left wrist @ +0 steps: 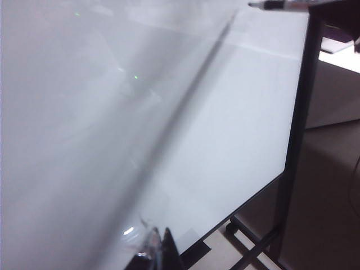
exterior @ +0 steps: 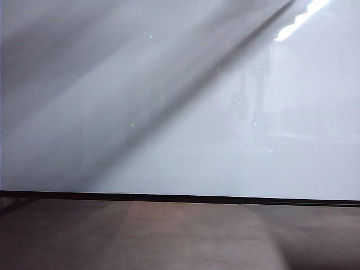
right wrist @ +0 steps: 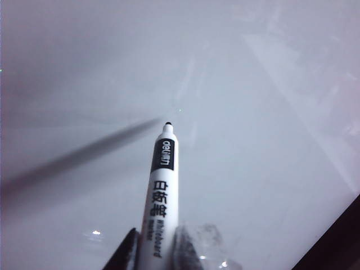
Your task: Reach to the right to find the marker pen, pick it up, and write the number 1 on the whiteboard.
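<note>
Marker pen sits clamped in the right gripper, black tip just off the whiteboard, while the left gripper hangs near the board's lower edge, shut and empty

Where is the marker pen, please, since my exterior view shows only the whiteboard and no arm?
Observer: The right end effector is shut on the marker pen, right in front of the board.
Operator: Is the pen uncapped?
Observer: Yes, its bare black tip points at the whiteboard; I cannot tell whether it touches.
Operator: And where is the left end effector?
Observer: The left end effector is near the whiteboard's lower edge; it is shut on nothing.
</note>
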You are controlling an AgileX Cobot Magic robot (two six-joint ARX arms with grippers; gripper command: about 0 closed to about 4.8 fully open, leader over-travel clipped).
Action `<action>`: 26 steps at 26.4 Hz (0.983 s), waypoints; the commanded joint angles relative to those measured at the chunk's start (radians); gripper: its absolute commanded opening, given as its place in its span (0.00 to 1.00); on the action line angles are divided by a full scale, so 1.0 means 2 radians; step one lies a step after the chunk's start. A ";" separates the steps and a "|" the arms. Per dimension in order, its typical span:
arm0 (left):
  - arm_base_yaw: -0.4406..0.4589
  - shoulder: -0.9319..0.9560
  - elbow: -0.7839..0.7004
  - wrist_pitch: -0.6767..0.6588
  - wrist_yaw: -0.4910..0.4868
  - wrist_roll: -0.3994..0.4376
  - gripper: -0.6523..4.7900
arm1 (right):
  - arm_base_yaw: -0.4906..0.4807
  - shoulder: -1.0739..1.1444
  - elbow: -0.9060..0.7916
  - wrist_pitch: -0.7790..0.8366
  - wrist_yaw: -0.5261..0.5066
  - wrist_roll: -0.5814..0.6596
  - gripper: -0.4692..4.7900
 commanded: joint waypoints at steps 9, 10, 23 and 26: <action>-0.001 0.000 0.003 0.001 0.003 0.000 0.11 | 0.001 0.028 0.004 0.025 0.003 -0.005 0.08; -0.001 0.001 0.003 -0.001 0.003 0.000 0.11 | 0.001 0.030 0.004 0.028 0.003 -0.005 0.08; -0.001 0.001 0.003 -0.003 0.000 0.000 0.11 | 0.001 0.040 0.003 0.016 0.005 -0.005 0.08; -0.001 0.001 0.003 -0.003 0.000 0.000 0.11 | 0.001 0.040 0.003 0.003 0.005 -0.005 0.08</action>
